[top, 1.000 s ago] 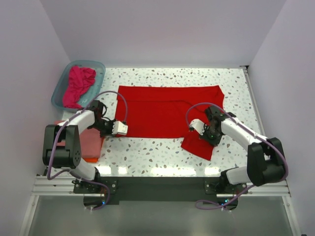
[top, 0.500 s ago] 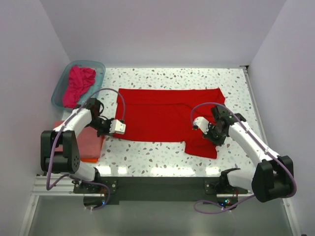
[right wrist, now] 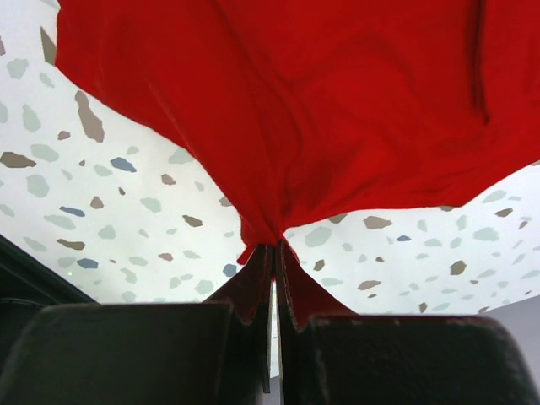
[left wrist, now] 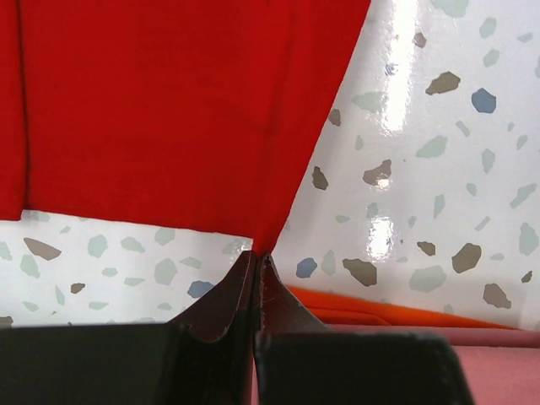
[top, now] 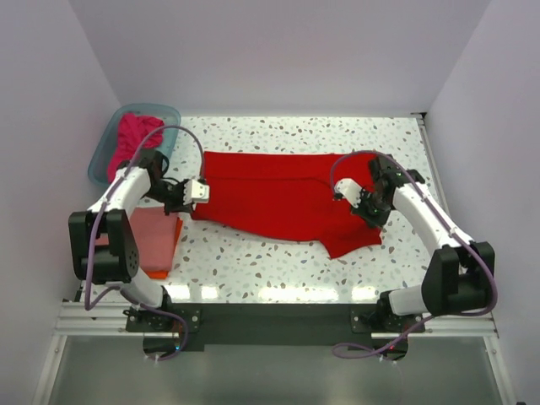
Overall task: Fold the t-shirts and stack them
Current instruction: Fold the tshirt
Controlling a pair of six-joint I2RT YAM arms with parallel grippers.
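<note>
Where the white speckled terrazzo table [top: 278, 257] reaches its 10 o'clock corner in the top view, a translucent teal plastic tub [top: 108, 156] holds a crumpled magenta-pink cloth t-shirt [top: 135, 135]. At about 8 o'clock lies a salmon-pink folded t-shirt [top: 150, 238] as a flat rectangle on top of an orange folded t-shirt [top: 156, 272], whose edge peeks out along the near and right sides. The left wrist view shows the same orange edge [left wrist: 380, 308] and salmon cloth [left wrist: 472, 371] at 5 o'clock, just behind the fingers.

The left gripper [top: 191, 201] sits between the tub and the stack, clenched on the left edge of a bright red cloth t-shirt [top: 270, 194]. In its own camera the jaws [left wrist: 256, 257] meet tip to tip, with a corner of red fabric [left wrist: 169, 101] pinched between them and fanning out toward 12 o'clock.

The red shirt stretches across the middle of the table. Its far edge lies flat and straight, and its near edge slants down toward 4 o'clock.

The right gripper [top: 361, 209], at about 3 o'clock, grasps the shirt near its right end. The right wrist view shows the jaws [right wrist: 274, 249] pressed together on a gathered bunch of red cloth [right wrist: 295, 101], which hangs in folds above the tabletop.
</note>
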